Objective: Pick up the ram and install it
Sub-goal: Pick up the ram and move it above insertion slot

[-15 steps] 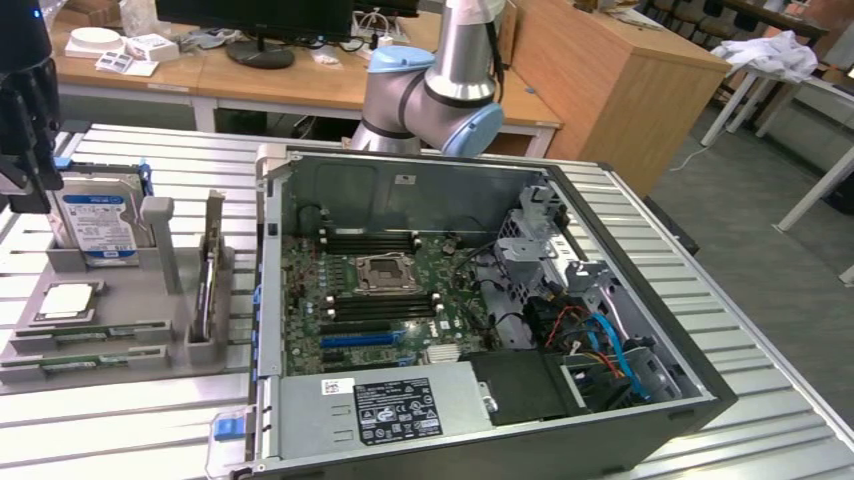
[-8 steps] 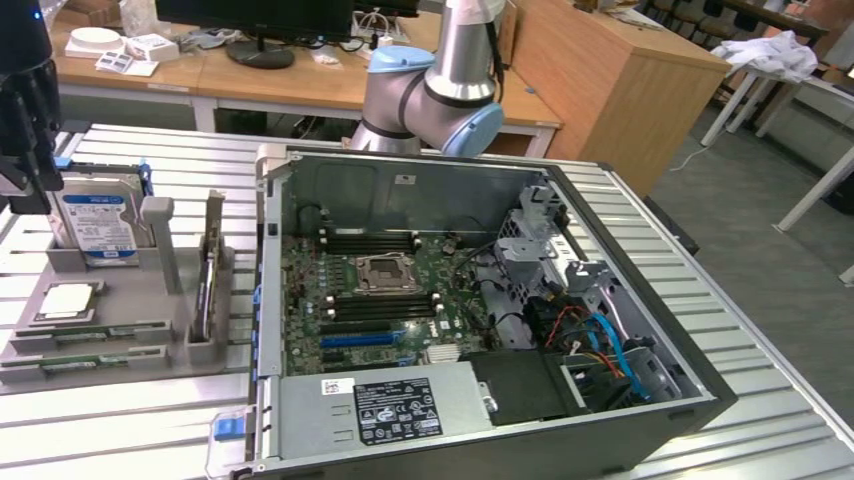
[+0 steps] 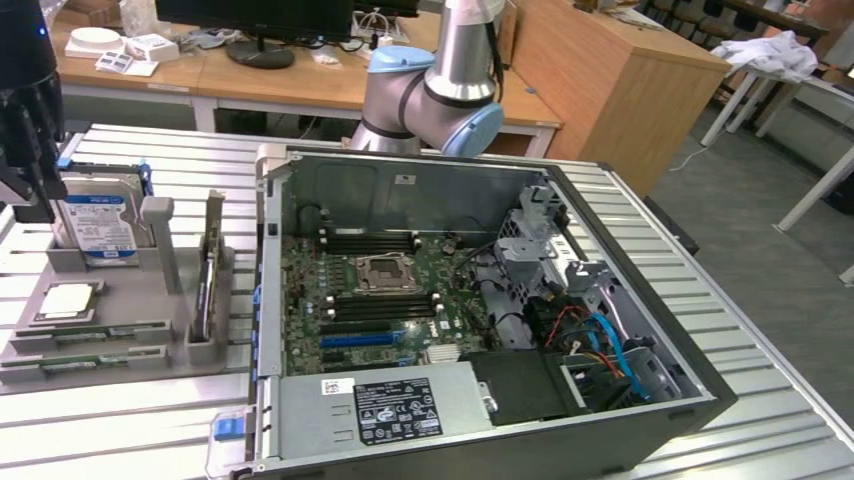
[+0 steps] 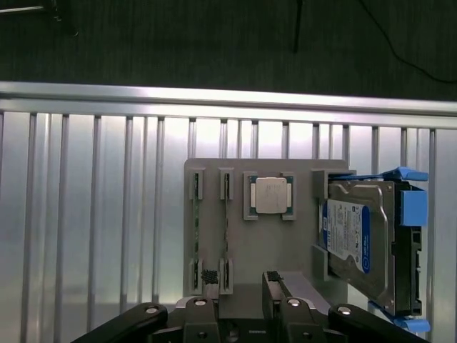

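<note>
Our gripper (image 4: 240,277) hangs over the grey holder (image 4: 285,246) with its jaws spread wide, gripping nothing. The ram (image 4: 227,232) stands on edge in its slot, beneath the gap between the fingertips. Its long axis runs square to the closing line. A second stick (image 4: 195,232) sits just beside it, outside that gap.

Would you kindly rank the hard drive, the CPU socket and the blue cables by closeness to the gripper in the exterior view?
1. Hard drive, exterior view's left, by the gripper.
2. CPU socket, mid-case.
3. Blue cables, exterior view's right.
</note>
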